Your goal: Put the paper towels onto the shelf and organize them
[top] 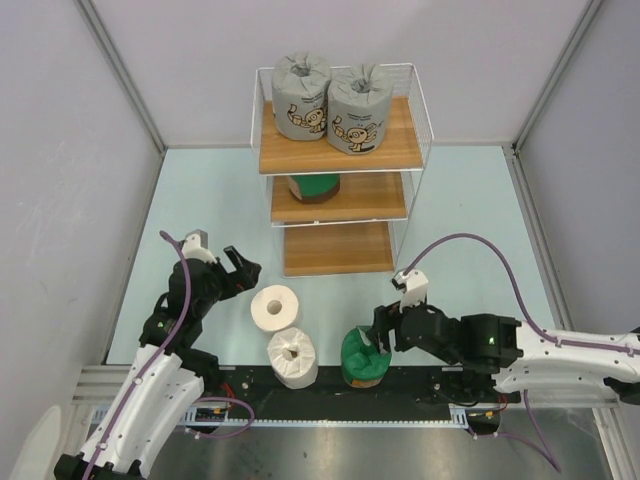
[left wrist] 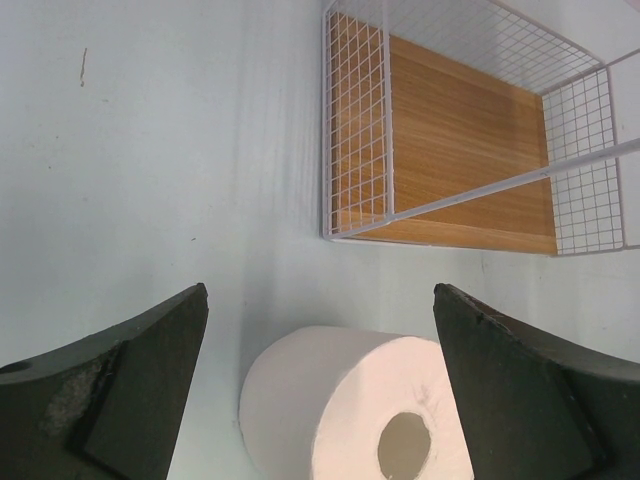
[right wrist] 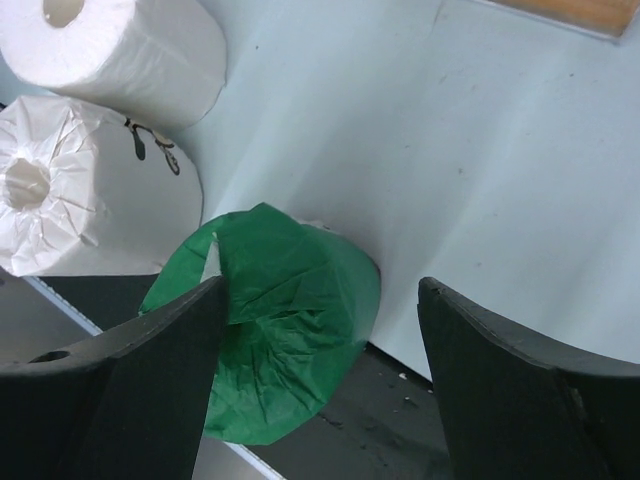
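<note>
Shelf: the shelf (top: 400,150) stands at the far side of the table (top: 200,200), with three wooden boards in a white wire frame.
Top board: the left grey roll (top: 301,95) and the right grey roll (top: 360,108) stand side by side.
Middle board: the shelved green roll (top: 313,186) sits toward the left.
Table, near edge: the far white roll (top: 275,307) and the near white roll (top: 292,357) stand close together; the loose green roll (top: 364,356) stands to their right.
Left gripper (top: 240,270): jaws spread, facing the far white roll without touching it.
Right gripper (top: 378,335): jaws spread wide over the loose green roll, not clamped on it.
</note>
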Tool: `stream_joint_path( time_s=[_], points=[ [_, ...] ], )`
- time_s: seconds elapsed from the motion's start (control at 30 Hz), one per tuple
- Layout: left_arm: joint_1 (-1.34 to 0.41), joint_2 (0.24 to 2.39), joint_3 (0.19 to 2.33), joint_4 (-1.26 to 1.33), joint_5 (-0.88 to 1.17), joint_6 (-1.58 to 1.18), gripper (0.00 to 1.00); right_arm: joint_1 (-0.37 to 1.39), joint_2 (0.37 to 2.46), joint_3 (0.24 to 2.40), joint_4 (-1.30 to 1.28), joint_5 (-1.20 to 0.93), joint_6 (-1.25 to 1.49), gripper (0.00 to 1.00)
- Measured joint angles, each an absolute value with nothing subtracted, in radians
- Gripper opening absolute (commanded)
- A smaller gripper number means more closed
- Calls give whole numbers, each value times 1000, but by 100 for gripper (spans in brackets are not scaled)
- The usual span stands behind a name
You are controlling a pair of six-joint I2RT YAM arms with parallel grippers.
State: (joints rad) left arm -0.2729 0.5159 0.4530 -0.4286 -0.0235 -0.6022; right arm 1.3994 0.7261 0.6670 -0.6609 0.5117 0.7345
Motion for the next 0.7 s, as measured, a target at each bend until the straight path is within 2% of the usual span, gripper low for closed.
stream_joint_path(
  time_s=[0.33,0.57,0.67,0.7],
  points=[
    [-273,516,453,-428,-22,-602,100,1543,850,641,-610,521,819,75],
    [-273,516,453,-428,-22,-602,100,1571,965,641,-609,565,908,70],
    [-273,517,453,-428,-22,-602,100,1578,986,641,-608,583,935,64],
    [-273,517,453,-428,-22,-602,100,1579,989,641,-608,588,940,58]
  ],
)
